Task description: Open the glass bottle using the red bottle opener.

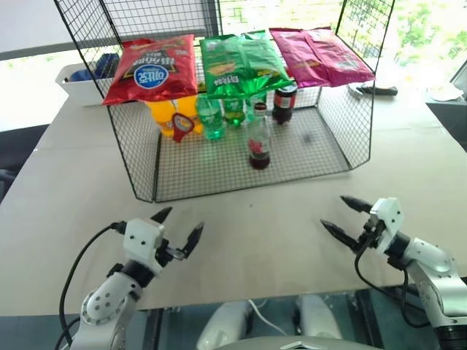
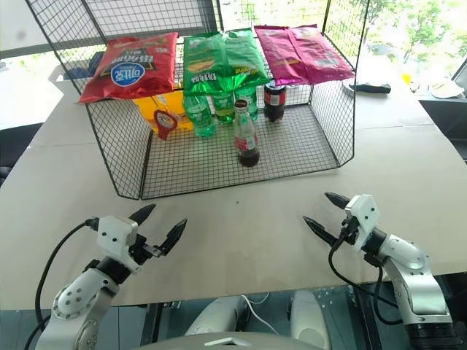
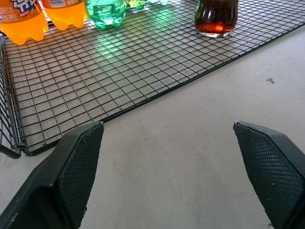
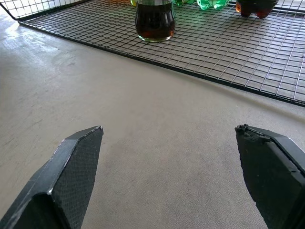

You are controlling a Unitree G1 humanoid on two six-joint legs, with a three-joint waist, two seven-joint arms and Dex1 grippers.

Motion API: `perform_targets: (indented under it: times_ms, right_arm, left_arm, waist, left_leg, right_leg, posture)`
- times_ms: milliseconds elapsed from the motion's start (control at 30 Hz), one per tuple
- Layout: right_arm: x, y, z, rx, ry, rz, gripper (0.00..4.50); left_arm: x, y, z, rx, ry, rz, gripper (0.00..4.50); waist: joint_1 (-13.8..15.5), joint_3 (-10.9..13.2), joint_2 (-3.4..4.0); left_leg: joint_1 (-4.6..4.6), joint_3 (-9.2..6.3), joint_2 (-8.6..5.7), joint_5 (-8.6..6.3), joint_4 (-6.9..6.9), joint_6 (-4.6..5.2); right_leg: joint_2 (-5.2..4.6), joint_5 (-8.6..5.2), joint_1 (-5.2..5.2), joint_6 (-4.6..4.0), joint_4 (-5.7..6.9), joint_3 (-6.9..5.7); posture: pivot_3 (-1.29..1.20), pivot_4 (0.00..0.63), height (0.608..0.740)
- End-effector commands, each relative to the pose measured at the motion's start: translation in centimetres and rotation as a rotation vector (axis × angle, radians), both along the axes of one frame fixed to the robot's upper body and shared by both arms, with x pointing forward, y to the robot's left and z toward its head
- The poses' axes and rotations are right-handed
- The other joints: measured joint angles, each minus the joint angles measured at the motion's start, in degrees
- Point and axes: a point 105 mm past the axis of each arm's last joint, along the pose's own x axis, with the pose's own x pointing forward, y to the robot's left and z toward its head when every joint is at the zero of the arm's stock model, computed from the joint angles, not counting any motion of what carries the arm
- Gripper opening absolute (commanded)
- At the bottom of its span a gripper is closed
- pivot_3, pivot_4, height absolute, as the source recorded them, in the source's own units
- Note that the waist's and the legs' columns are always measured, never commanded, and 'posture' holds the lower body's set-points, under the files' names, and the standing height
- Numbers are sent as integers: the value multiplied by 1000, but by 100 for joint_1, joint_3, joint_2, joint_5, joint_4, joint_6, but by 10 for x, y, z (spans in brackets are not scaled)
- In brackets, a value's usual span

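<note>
The glass bottle (image 1: 258, 138) stands upright on the floor of a wire cage, near its open front, with dark cola in its lower half and a red label. The red bottle opener (image 1: 180, 125) hangs in front of the orange bottles at the back left of the cage. My left gripper (image 1: 180, 224) is open over the bare table in front of the cage, pointing at its left half. My right gripper (image 1: 337, 214) is also open, low over the table and in front of the cage's right corner. Both are well short of the bottle, whose base (image 4: 154, 21) is seen ahead in the right wrist view.
The wire cage (image 1: 219, 171) sits mid-table with walls at the sides and back. Chip bags (image 1: 241, 62) lie on top. Inside are orange bottles (image 1: 162, 117), green bottles (image 1: 211, 117) and a dark plastic cola bottle (image 1: 284, 104). A white bin (image 1: 76, 80) stands back left.
</note>
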Motion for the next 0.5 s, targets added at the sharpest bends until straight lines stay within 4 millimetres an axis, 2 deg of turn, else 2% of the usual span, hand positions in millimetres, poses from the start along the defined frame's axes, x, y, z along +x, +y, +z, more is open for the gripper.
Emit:
perform_targets:
  times_ms: [33, 500]
  right_arm:
    - [0, -1, 13, 7, -55, -11, 4474]
    - [1, 5, 14, 12, -67, 6, 4474]
  left_arm:
    - [-1, 1, 1, -6, -2, -14, 4500]
    - [-2, 5, -1, -26, -5, -18, 4500]
  waist:
    - [0, 0, 0]
    - [0, 0, 0]
  left_leg:
    - [0, 0, 0, 0, 0, 0]
    - [0, 0, 0, 0, 0, 0]
  right_leg:
    - [0, 0, 0, 0, 0, 0]
    - [0, 0, 0, 0, 0, 0]
  posture:
    - [0, 150, 740]
    - [0, 150, 740]
